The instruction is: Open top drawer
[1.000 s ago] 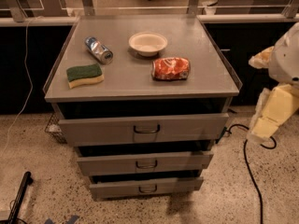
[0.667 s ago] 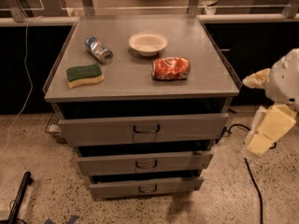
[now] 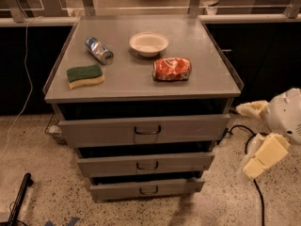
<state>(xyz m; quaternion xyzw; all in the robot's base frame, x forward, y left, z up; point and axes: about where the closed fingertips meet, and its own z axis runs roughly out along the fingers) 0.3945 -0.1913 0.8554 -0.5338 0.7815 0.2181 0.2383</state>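
Observation:
The top drawer is the widest and tallest grey front of the three on the metal cabinet, with a small bracket handle at its centre. A dark gap shows above its front. My gripper is at the right of the cabinet, low, at about the height of the drawers and clear of them. Its two cream fingers stand wide apart and hold nothing. The white wrist sits behind them. The gripper is well to the right of the handle and does not touch it.
On the cabinet top lie a green-yellow sponge, a blue can on its side, a white bowl and a red can on its side. Two narrower drawers sit below. A black cable runs on the floor at the right.
My gripper has moved downward at the right of the cabinet, from about cabinet-top height to drawer height. The drawers and the things on top have not moved.

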